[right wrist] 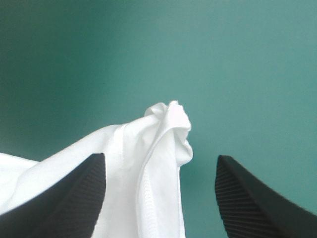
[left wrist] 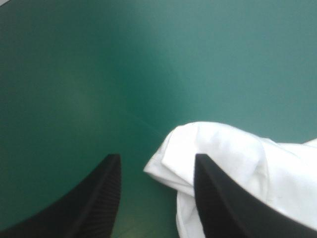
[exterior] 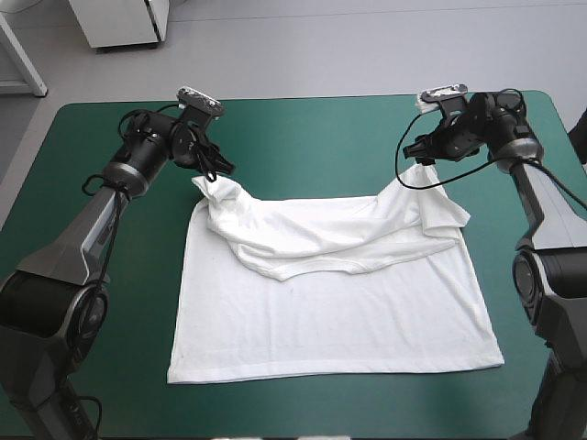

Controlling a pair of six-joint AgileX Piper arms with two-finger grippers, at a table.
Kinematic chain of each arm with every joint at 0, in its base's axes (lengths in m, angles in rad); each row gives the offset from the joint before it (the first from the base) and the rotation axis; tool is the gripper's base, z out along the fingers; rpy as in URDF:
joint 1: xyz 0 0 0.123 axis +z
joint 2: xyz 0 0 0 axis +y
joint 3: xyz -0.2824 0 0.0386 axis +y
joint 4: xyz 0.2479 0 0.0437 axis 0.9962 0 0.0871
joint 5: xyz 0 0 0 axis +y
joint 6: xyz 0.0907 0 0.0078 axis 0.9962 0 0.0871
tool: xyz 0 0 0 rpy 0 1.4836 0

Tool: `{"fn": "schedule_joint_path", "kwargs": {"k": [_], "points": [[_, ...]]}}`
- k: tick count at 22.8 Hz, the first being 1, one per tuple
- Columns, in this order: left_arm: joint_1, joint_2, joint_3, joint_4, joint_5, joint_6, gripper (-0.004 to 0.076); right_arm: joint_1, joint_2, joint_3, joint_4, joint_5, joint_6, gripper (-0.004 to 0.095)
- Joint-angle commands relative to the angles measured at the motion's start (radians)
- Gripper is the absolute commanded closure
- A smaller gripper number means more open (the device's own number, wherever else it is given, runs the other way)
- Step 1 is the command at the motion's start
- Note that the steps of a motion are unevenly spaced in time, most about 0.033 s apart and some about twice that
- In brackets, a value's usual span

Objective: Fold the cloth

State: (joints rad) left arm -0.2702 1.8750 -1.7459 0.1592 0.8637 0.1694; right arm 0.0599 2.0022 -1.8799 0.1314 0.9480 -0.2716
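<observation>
The white T-shirt [exterior: 330, 312] lies spread on the teal-green table [exterior: 303, 119], its near hem flat and square, its far part bunched in a loose band across the chest. At the two far corners the left end effector [left wrist: 156, 161] and right end effector [right wrist: 161, 158] are opening, the cloth still between their fingers. A peak of cloth rises between the right one's fingers. The first fold looks unfinished. The next move probably calls for both to let go of their corners and draw back to the sides.
</observation>
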Motion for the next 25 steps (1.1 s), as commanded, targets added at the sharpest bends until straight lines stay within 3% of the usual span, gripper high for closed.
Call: {"fn": "schedule_joint_path", "kwargs": {"k": [1,5,8,12,16,18,20,25], "points": [[0.023,-0.054,-0.083,-0.009,0.029,0.001,0.0305,-0.029,-0.065,-0.091,0.078,0.024,-0.026,0.0273],[0.023,-0.099,-0.113,-0.052,0.263,-0.003,0.0305,-0.062,-0.13,-0.125,0.149,0.159,-0.051,0.0273],[0.023,-0.187,-0.069,-0.212,0.424,-0.002,0.0313,-0.085,-0.233,-0.077,0.153,0.214,-0.036,0.0273],[0.021,-0.338,0.053,-0.312,0.422,-0.003,0.0317,-0.083,-0.4,0.057,0.172,0.219,-0.034,0.0273],[-0.026,-0.621,0.442,-0.272,0.424,-0.041,0.0315,-0.017,-0.725,0.424,0.138,0.136,-0.005,0.0273],[-0.044,-0.715,0.614,-0.276,0.424,-0.054,0.0302,0.049,-0.824,0.558,0.071,0.146,0.038,0.0273],[-0.047,-0.774,0.744,-0.283,0.424,-0.056,0.0277,0.094,-0.892,0.663,0.001,0.174,0.081,0.0273],[-0.047,-0.791,0.919,-0.357,0.424,-0.049,0.0263,0.097,-0.965,0.752,-0.036,0.178,0.108,0.0273]]}}
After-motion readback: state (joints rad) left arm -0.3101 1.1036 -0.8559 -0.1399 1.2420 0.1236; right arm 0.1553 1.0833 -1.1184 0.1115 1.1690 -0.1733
